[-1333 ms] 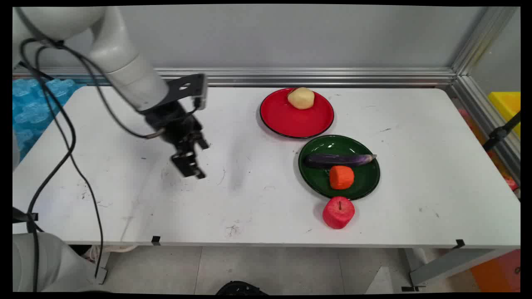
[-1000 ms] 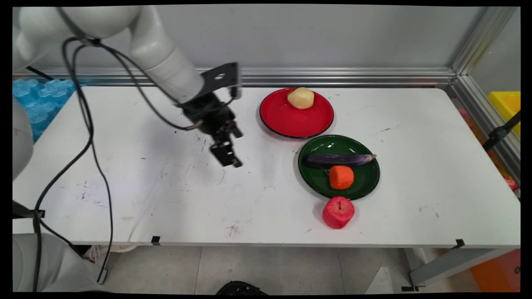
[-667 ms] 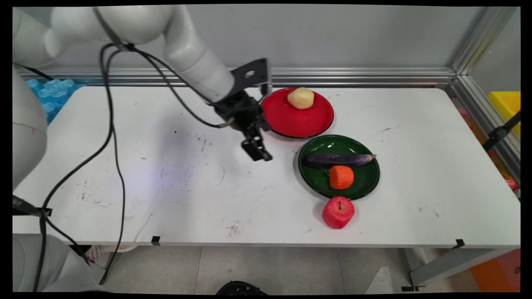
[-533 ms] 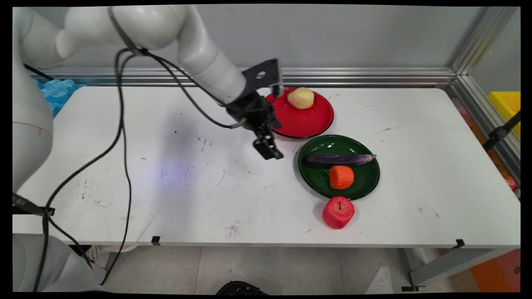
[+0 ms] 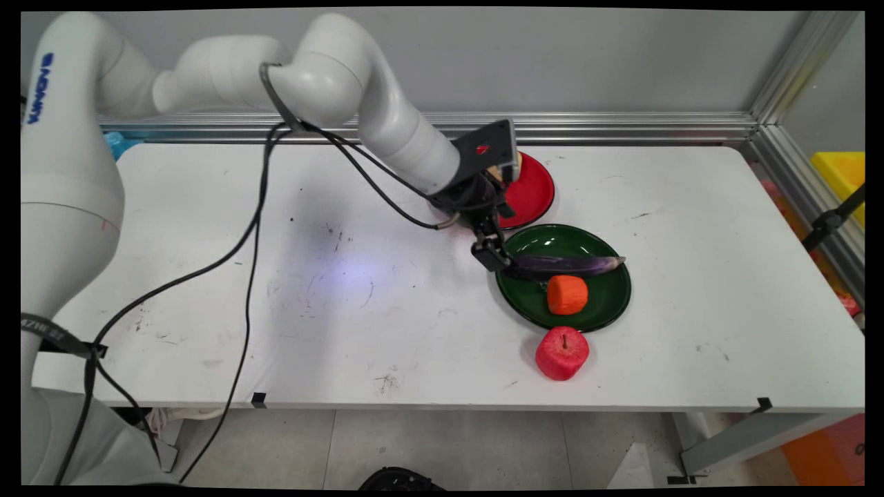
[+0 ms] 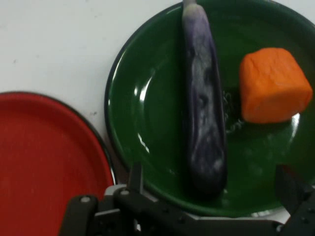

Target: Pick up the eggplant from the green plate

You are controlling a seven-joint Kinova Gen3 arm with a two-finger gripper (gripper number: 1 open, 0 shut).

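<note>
Main view: the gripper (image 5: 490,257) hangs at the left rim of the green plate (image 5: 608,304), above the blunt end of the eggplant (image 5: 563,265).
Change: 1.3 s ago the gripper stood over bare table well to the left; it has since travelled right, past the red plate (image 5: 535,197), to the green plate. Plates and produce have not moved.
Eggplant position: lying on the green plate, across its far half, just behind the orange carrot chunk (image 5: 568,294).
Eggplant axis: long axis runs left to right in the main view; stem end points right, over the plate's right rim; blunt end points left, toward the gripper.
Hand view: the eggplant (image 6: 203,105) runs up the frame between the two fingers (image 6: 135,178), blunt end nearest the hand; carrot chunk (image 6: 273,84) to its right; red plate (image 6: 44,162) at lower left.
Gripper state: fingers spread wide, one each side of the eggplant's blunt end, holding nothing.
Other items: a red apple (image 5: 562,353) on the table just in front of the green plate; the arm hides most of the red plate.
</note>
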